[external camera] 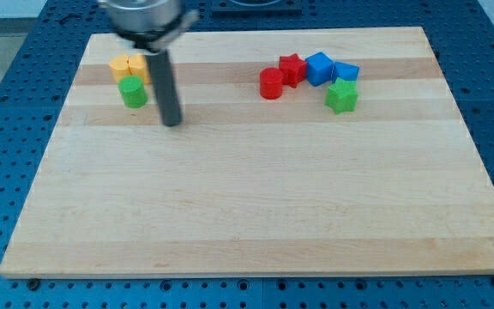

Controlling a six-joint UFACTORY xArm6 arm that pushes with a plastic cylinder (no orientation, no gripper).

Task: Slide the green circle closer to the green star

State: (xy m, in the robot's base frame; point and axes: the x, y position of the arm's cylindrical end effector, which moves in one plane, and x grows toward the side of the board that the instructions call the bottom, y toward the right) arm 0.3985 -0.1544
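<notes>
The green circle [132,91] stands near the board's upper left, just below two yellow blocks. The green star [342,95] stands at the upper right, far from the circle. My tip [171,122] rests on the board just right of and slightly below the green circle, a small gap apart from it. The rod rises toward the view's top and hides part of the right yellow block.
A yellow block [120,66] and a second yellow block [137,67] sit above the green circle. A red circle [271,83], a red star [292,69], a blue block [319,67] and another blue block [346,72] cluster by the green star. The wooden board [247,206] lies on a blue table.
</notes>
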